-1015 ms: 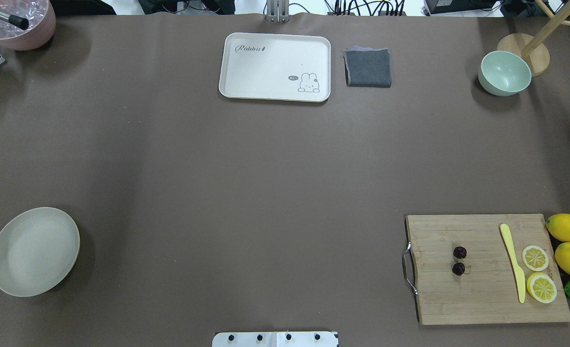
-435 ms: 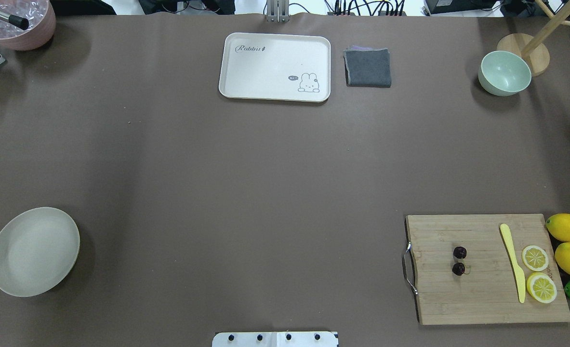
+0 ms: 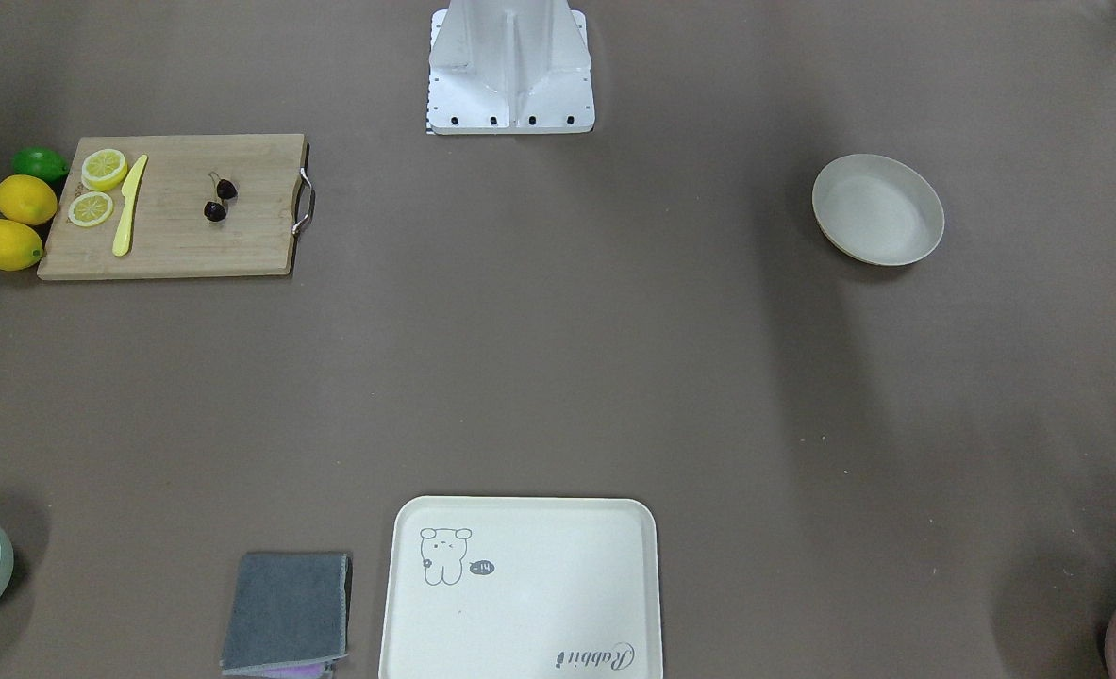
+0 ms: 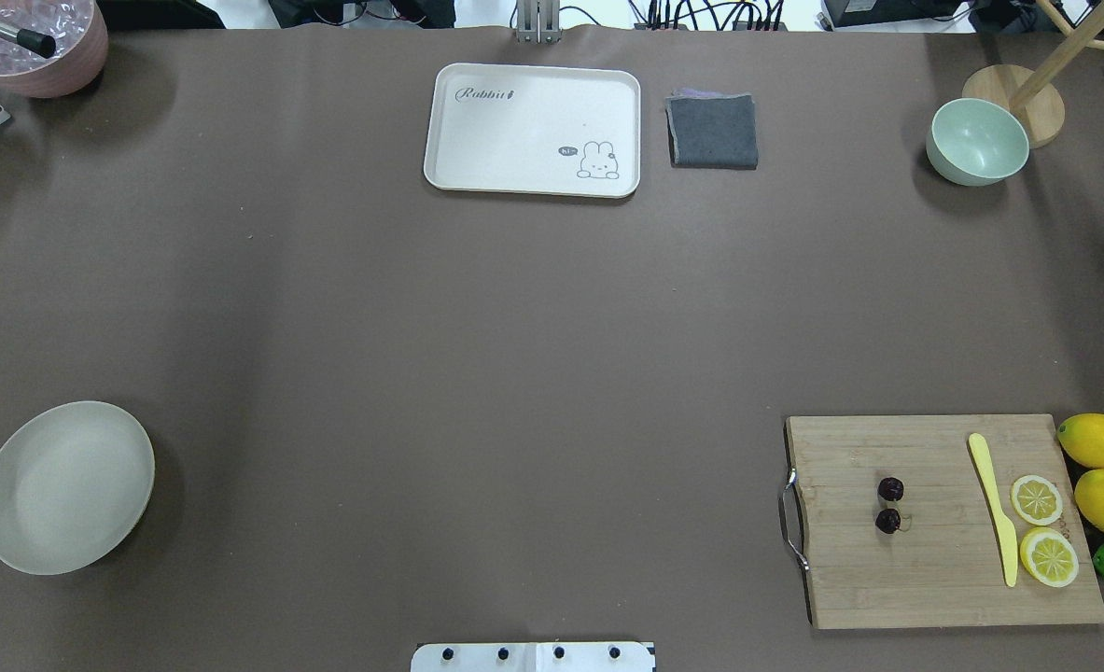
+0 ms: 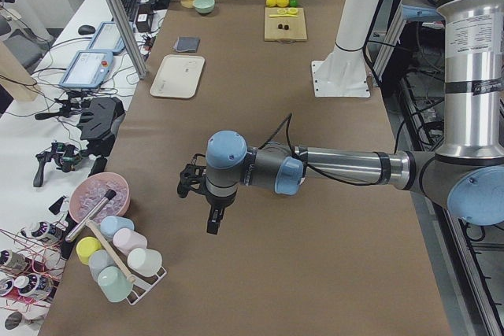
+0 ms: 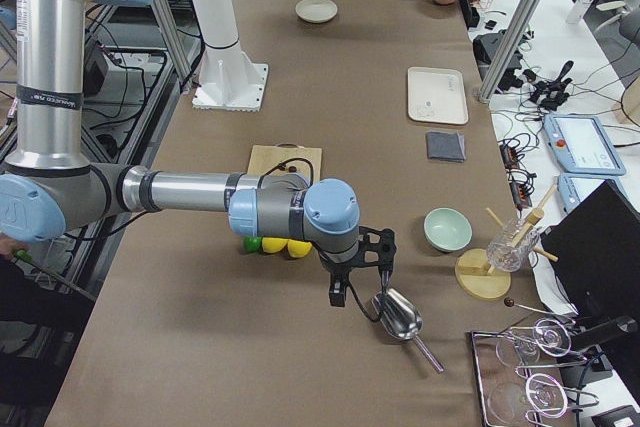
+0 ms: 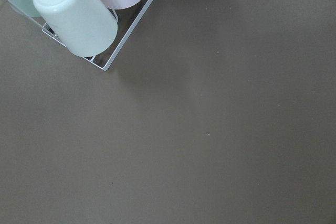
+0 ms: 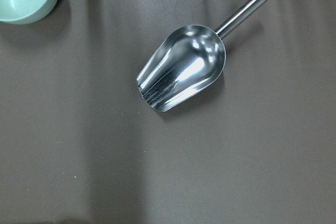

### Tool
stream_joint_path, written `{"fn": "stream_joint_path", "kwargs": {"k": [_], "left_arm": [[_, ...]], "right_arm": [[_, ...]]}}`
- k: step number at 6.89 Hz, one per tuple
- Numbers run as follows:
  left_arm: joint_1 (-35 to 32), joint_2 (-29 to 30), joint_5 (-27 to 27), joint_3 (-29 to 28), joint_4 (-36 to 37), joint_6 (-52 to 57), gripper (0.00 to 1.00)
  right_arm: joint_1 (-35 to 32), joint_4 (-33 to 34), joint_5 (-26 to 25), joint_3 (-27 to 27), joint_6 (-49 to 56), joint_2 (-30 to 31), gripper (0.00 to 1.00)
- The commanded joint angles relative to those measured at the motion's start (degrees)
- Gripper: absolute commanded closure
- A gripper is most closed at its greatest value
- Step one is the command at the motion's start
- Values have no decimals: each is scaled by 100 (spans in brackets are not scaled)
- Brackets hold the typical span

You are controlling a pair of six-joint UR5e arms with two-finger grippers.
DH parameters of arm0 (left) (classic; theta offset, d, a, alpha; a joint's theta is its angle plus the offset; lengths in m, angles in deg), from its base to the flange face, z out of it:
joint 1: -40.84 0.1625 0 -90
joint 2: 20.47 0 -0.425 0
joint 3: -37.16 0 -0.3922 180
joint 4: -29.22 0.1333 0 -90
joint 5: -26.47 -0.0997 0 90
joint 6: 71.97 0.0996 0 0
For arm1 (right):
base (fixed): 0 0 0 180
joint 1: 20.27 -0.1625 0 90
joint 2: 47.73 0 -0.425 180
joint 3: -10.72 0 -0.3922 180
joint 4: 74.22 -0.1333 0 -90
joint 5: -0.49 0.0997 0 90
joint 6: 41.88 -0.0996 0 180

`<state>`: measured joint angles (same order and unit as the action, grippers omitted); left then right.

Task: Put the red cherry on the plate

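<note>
The red cherry (image 4: pixel 889 505) is a pair of small dark fruits lying on a wooden cutting board (image 4: pixel 934 579) at the near right; it also shows in the front view (image 3: pixel 220 200). The plate (image 4: pixel 66 485) (image 3: pixel 878 209), round and cream-beige, sits near the left edge of the table with nothing on it, far from the board. My left gripper (image 5: pixel 213 212) hangs over bare table near a cup rack, seen only from the left end. My right gripper (image 6: pixel 345 287) hovers by a metal scoop, seen only from the right end. I cannot tell whether either is open or shut.
A yellow knife (image 4: pixel 995 509), lemon slices, two lemons (image 4: pixel 1100 441) and a lime lie on or beside the board. At the back stand a cream tray (image 4: pixel 533 129), a grey cloth (image 4: pixel 712 131), a green bowl (image 4: pixel 977 140) and a pink bowl (image 4: pixel 34 42). A scoop (image 8: pixel 184 69) lies under my right wrist.
</note>
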<state>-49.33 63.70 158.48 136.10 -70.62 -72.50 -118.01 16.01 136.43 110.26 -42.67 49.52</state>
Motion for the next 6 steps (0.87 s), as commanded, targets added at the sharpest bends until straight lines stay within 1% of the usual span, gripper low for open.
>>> {"fn": "stream_joint_path", "kwargs": {"k": [1, 6], "left_arm": [[0, -6, 0, -6, 0, 0, 2], [0, -6, 0, -41, 0, -8, 2]], "right_arm": [[0, 3, 3, 22, -9, 4, 0], [0, 3, 38, 31, -9, 4, 0]]}}
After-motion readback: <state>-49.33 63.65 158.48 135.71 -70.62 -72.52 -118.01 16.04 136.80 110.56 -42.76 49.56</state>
